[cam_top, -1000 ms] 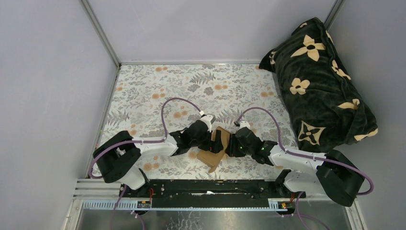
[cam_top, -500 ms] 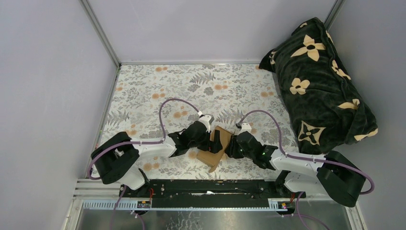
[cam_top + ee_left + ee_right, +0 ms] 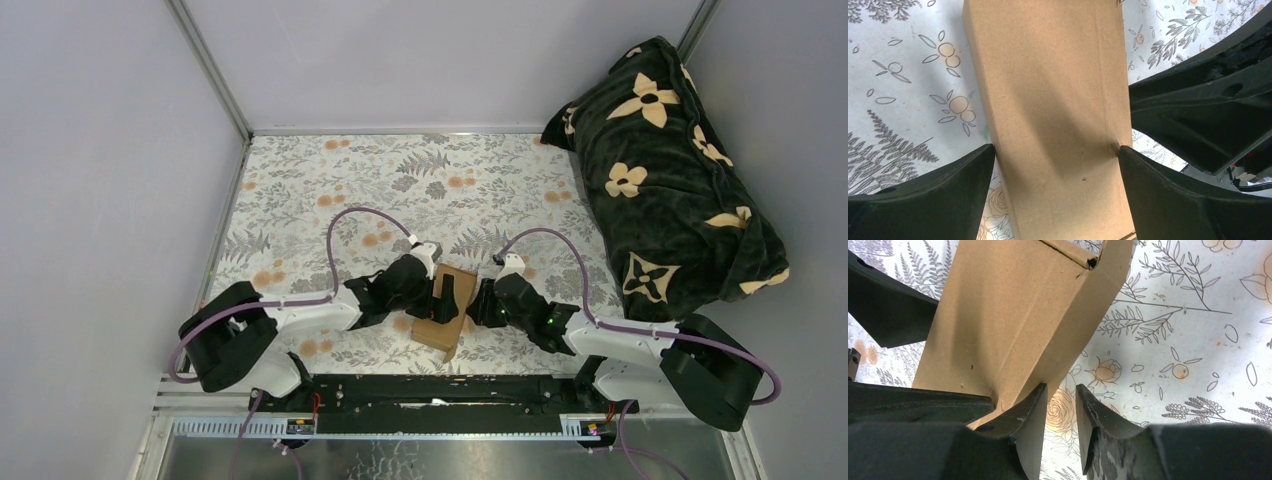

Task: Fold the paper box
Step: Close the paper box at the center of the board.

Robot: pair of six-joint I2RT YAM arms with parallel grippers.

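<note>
At the lower centre of the overhead frame, you will find the paper box [image 3: 441, 336] lying on the floral table cover [image 3: 330, 190], its long side running roughly up and down the frame. Both arms reach in low from their bases at the lower corners, forearms angled inward and wrists almost meeting over the cardboard. A purple cable [image 3: 345, 225] arcs above each wrist. Note the left gripper [image 3: 449, 298]: it comes in from the left of the frame with its jaws spread fully wide and straddles the box. In the left wrist view each fingertip rests against one long edge of the cardboard, and a lengthwise crease runs near the right-hand edge. Note the right gripper [image 3: 1060, 396]: it comes in from the right of the frame with its jaws parted by a narrow gap. Only table cover shows between them, and nothing is held. The box sits just to the left of that gap, touching the outer face of the nearer finger. A dark flower-patterned blanket [image 3: 670, 170] lies bunched at the upper right, close beside the right arm's elbow.
</note>
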